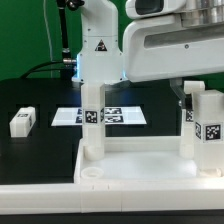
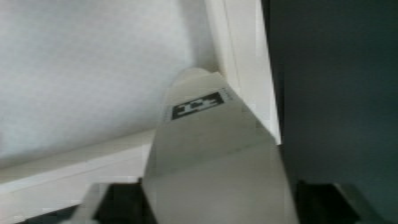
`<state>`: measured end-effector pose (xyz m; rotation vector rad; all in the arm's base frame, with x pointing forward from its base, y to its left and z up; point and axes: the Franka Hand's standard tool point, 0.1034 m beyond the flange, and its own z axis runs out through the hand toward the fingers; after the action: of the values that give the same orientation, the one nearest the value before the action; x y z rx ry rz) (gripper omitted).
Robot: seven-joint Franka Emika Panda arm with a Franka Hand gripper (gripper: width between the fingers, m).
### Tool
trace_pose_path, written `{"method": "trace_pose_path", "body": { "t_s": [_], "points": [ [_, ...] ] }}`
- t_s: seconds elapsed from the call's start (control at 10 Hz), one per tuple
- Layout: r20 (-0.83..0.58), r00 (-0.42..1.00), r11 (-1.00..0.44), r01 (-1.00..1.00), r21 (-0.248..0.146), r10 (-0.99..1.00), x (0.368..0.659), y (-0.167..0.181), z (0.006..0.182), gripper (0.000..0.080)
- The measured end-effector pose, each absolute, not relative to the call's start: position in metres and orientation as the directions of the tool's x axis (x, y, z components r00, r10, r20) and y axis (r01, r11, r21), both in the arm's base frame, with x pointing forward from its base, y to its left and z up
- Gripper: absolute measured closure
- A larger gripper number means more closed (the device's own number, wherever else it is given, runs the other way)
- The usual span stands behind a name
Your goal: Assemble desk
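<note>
The white desk tabletop lies rim up at the front of the black table. One tagged leg stands upright in its far corner on the exterior view's left. My gripper hangs over the tabletop's right end, shut on another tagged leg that stands upright there. In the wrist view this leg sits between my dark fingers, its far end at a corner of the tabletop beside the rim. A loose leg lies on the table at the left.
The marker board lies flat behind the tabletop. The arm's base stands behind it. An open round socket shows in the tabletop's near left corner. A green wall closes the back.
</note>
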<state>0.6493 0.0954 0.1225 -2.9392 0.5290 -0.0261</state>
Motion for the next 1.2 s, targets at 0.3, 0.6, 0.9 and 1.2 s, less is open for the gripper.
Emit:
{"method": "trace_pose_path", "body": {
  "t_s": [0.3,0.6,0.9,1.2],
  "points": [
    [-0.052,0.805,-0.793,-0.592,-0.145,-0.592,0.649,0.094,0.122,0.0509],
    [-0.177,0.241,-0.225,-0.969,-0.103,-0.954,0.648,0.099,0.120,0.0509],
    [-0.183,0.215,-0.199,-0.975,-0.101,-0.959,0.648,0.097,0.120,0.0508],
    [-0.132,0.496,-0.478,-0.866,-0.143,-0.858,0.648,0.105,0.120,0.0412]
  ]
}}
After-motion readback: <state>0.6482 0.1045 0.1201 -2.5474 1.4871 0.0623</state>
